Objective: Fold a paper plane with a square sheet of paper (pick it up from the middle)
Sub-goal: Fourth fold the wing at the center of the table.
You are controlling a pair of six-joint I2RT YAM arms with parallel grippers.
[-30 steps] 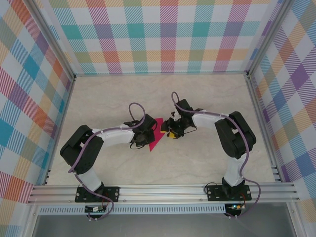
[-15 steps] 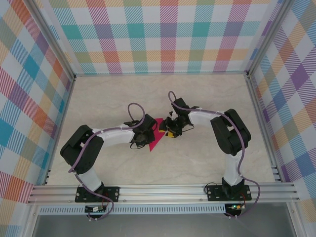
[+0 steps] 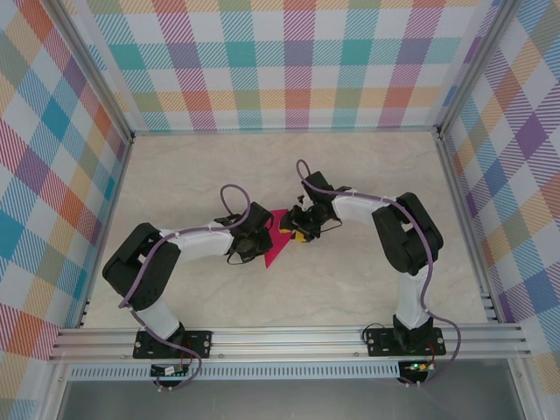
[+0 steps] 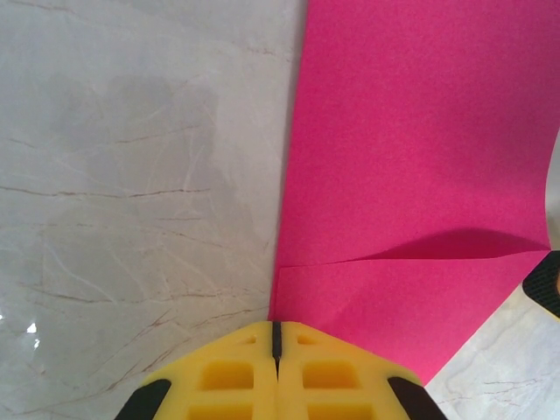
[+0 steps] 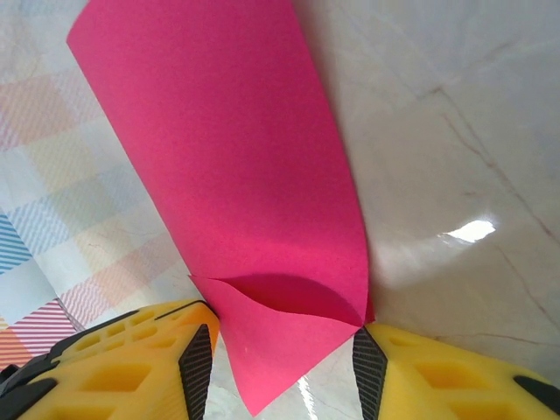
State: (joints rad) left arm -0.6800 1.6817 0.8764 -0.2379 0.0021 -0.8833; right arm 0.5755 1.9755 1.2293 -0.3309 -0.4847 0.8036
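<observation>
The magenta-pink square sheet of paper lies part-folded on the marble table between the two arms. My left gripper is shut, its yellow fingertips resting at the sheet's near left edge beside a crease. My right gripper is open, its jaws straddling the sheet's near end. A bowed flap rises between the black pads and touches the right pad. No finished paper plane is in view.
The marble table top is ringed by checked walls and aluminium rails. Both arm bases sit on the front rail, and purple cables loop over both arms.
My right gripper has crept a little left and back over the sheet's right side. The left arm has shifted slightly left. The sheet has stayed in place.
</observation>
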